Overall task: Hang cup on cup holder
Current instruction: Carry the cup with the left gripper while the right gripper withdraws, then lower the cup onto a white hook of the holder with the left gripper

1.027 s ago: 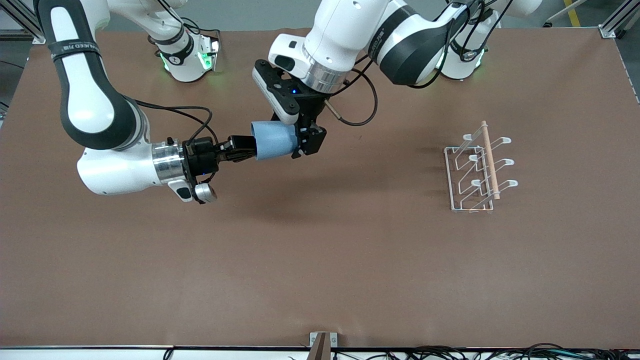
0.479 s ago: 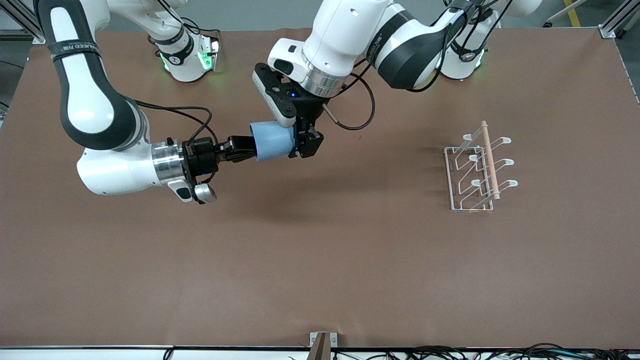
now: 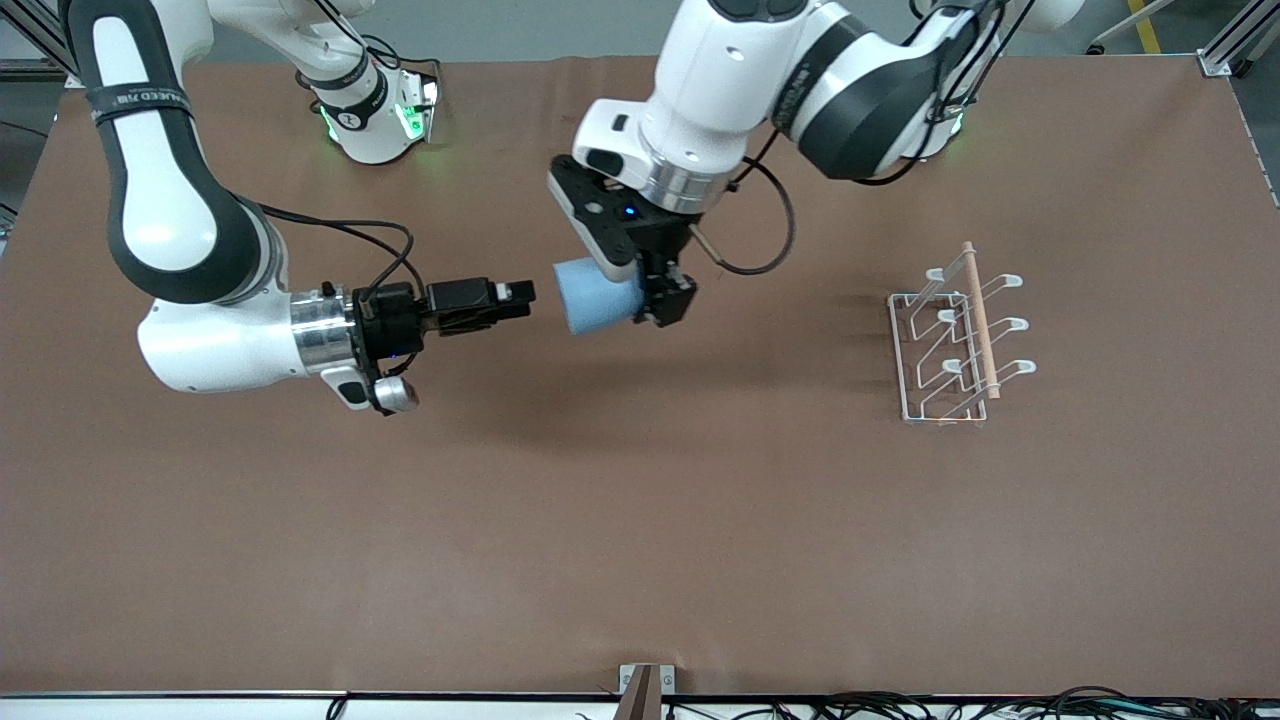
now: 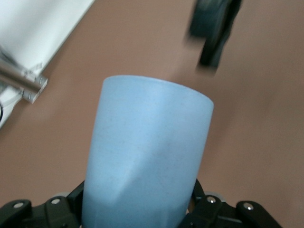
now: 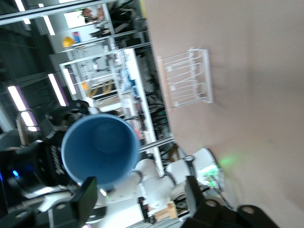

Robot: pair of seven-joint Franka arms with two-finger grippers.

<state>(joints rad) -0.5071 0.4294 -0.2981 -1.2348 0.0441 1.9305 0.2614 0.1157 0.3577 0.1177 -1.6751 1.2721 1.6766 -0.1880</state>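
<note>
The near part of the table (image 3: 640, 540) is seen bare. Farther up, toward the left arm's end, the rack (image 3: 905, 350) is seen standing on the table with its wooden rod (image 3: 980, 320) on top, and no cup is seen on any prong. The cup (image 3: 595, 297) is held in the air over the middle of the table, with the rack at about 3 o'clock from it and well apart. The cup is clamped at its small end by the left gripper (image 3: 640, 297), and its wide mouth is pointed toward 9 o'clock. At 9 o'clock from the cup the right gripper (image 3: 518, 296) is seen over the table, close to the mouth but not touching it, with its fingers apart and nothing between them. So the pick-up looks done, and the carry to the rack and the hanging look not yet done. It is judged that the cup must be brought over and its mouth slid onto a prong. In the left wrist view the grip on the cup (image 4: 147, 152) is shown up close, which is half hidden from the front. In the right wrist view the inside of the cup (image 5: 99, 149) is shown empty, and the rack (image 5: 187, 78) is seen far off; neither is shown by the left wrist view.
</note>
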